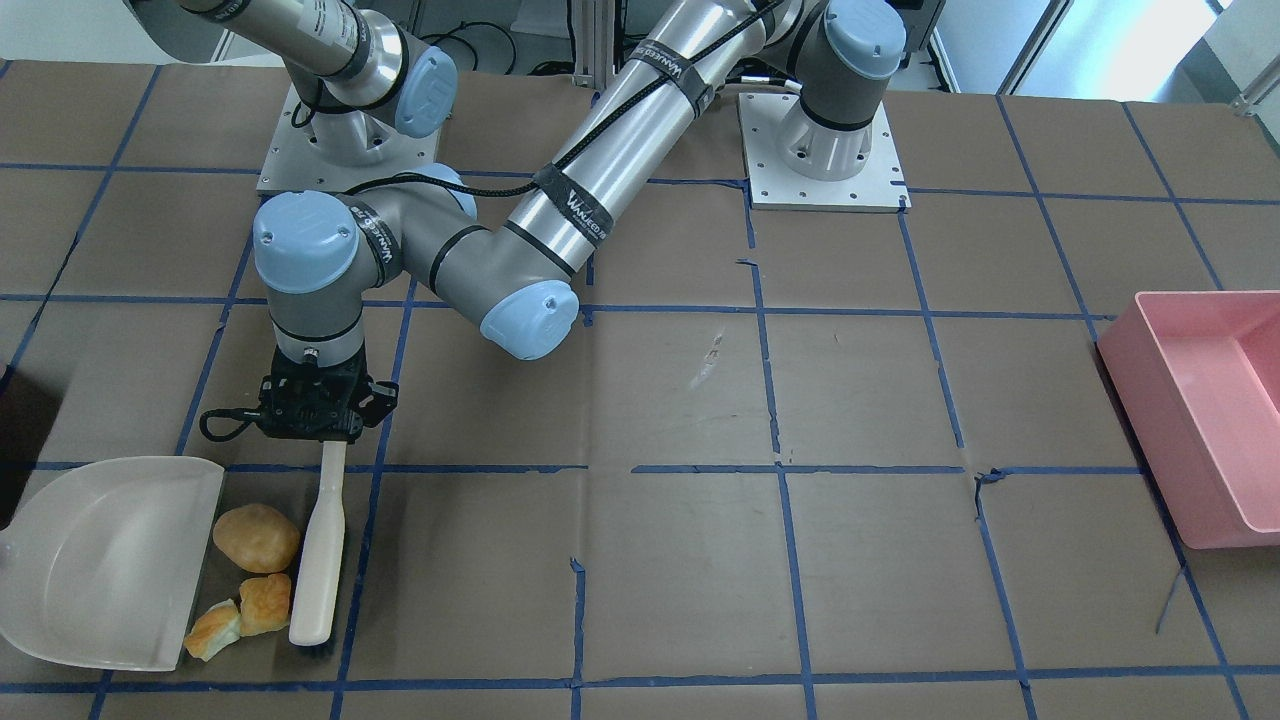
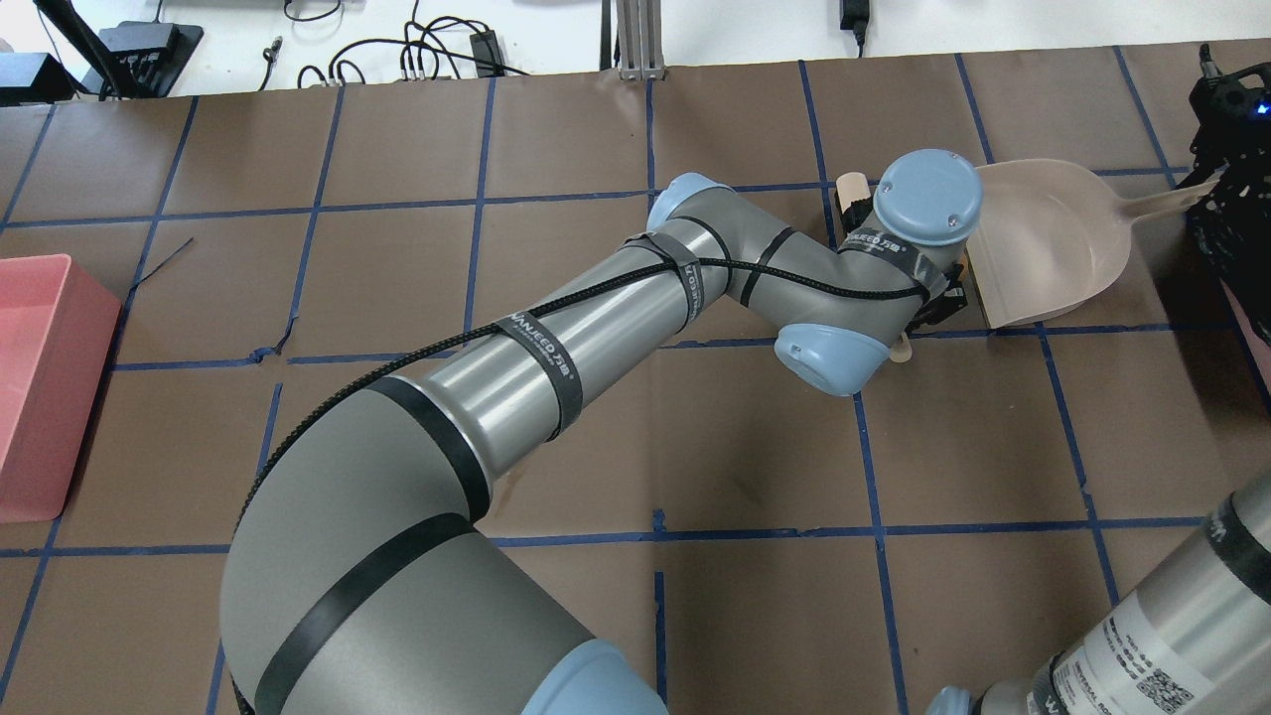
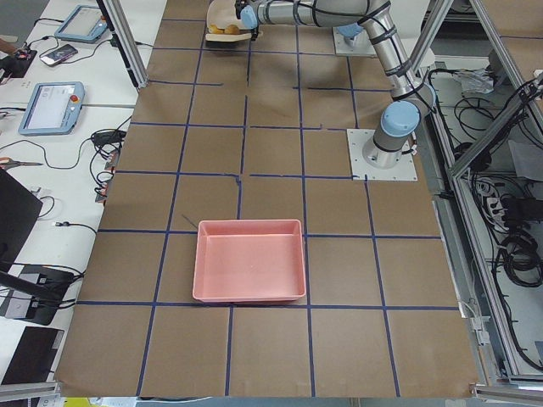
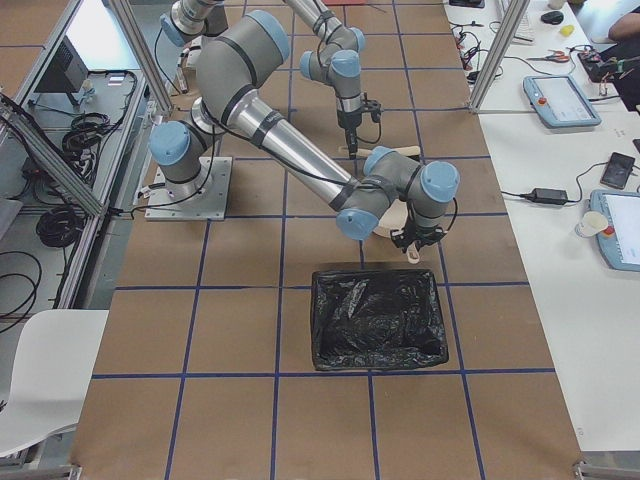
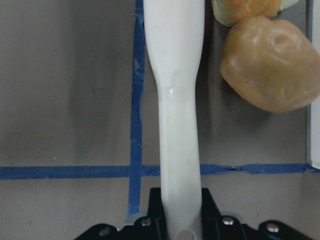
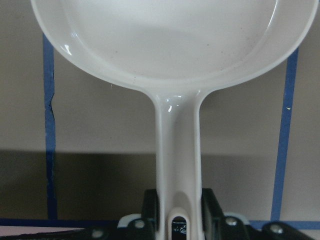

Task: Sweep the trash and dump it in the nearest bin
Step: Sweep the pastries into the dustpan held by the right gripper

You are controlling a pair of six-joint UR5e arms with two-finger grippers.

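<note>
The trash lies on the table in front of the mouth of a cream dustpan [image 1: 100, 560]: a round tan bun [image 1: 257, 537] and two golden-orange chunks [image 1: 265, 603] [image 1: 213, 630]. The second chunk touches the pan's lip. My left gripper [image 1: 318, 432] is shut on the handle of a cream brush [image 1: 320, 560], which stands just beside the trash, opposite the pan. The left wrist view shows the handle [image 5: 175, 125] next to the bun [image 5: 270, 65]. My right gripper [image 6: 176, 210] is shut on the dustpan handle [image 6: 175, 150]. The black-lined bin [image 4: 375, 320] stands just past the pan.
A pink tub [image 1: 1200, 410] stands at the far end of the table, on my left. The left arm [image 2: 556, 348] reaches across the table's middle. Blue tape lines grid the brown table surface.
</note>
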